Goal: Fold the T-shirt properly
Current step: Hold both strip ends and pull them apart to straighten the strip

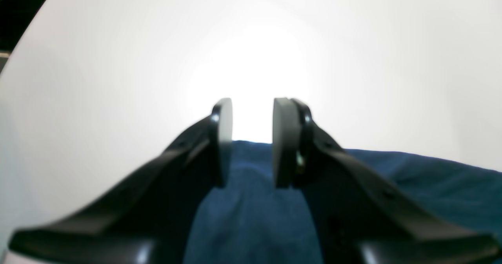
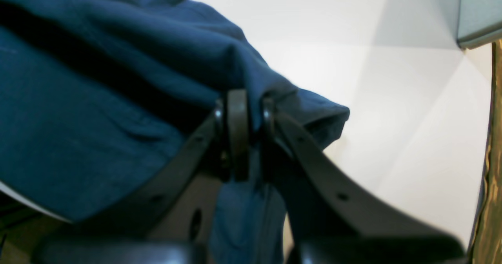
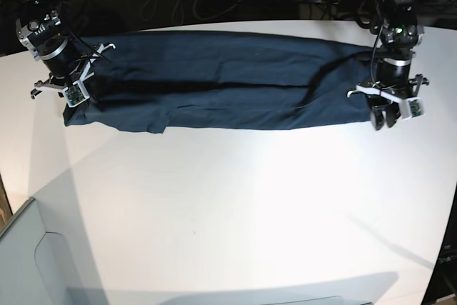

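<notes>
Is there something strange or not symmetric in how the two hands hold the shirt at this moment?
Yes. The right hand is shut on a bunched corner of the T-shirt, while the left hand stands open over the other end, gripping nothing. So the long folded strip is held at one end only.

No readable text, label, brand, number or sign anywhere: none on the T-shirt [image 3: 214,80], none on the bench [image 3: 235,205], none on either arm.
</notes>
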Tool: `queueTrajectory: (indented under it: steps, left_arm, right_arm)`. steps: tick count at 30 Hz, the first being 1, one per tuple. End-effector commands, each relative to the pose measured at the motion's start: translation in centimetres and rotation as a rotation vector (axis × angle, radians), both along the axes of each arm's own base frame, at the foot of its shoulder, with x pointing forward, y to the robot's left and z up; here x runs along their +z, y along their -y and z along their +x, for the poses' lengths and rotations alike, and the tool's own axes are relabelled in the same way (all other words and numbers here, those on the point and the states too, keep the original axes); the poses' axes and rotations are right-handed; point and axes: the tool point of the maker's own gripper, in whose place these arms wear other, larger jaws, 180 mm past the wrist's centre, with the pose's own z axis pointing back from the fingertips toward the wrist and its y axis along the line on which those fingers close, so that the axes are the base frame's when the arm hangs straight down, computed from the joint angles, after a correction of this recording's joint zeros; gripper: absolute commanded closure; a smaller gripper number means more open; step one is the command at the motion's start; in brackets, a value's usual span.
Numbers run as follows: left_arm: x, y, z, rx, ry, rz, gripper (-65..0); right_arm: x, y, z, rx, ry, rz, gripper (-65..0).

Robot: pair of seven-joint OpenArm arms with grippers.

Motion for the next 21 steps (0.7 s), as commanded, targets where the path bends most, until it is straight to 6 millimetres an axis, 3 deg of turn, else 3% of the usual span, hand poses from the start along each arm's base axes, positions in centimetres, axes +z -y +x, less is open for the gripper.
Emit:
queueTrajectory:
  steps: [1,4,8,10,21]
  left_arm:
    - [0.8,-0.5,-0.4,0.011,0.019,0.02,-17.0]
    - [-1.1,-0.7,-2.1,0.036,-0.037,0.001,-18.9]
    - [-4.9,-0.9,-4.9,0.059,-0.151,-0.037,-28.9]
    - [-6.0,-0.8,-5.9,0.062,-0.187,-0.046,-30.4]
    - [-8.5,-0.5,-7.6,0.102,-0.242,-0.095,-30.0]
  right_arm:
    - [1.0,-0.1,0.4,0.017,0.037,0.004,-0.6]
    - [1.1,-0.1,0.5,0.018,0.04,0.003,-0.6]
    - [1.0,-0.1,0.5,0.017,0.038,0.004,-0.6]
    - [1.0,-0.1,0.5,0.017,0.038,0.004,-0.6]
    - [1.1,-0.1,0.5,0.017,0.04,0.004,-0.6]
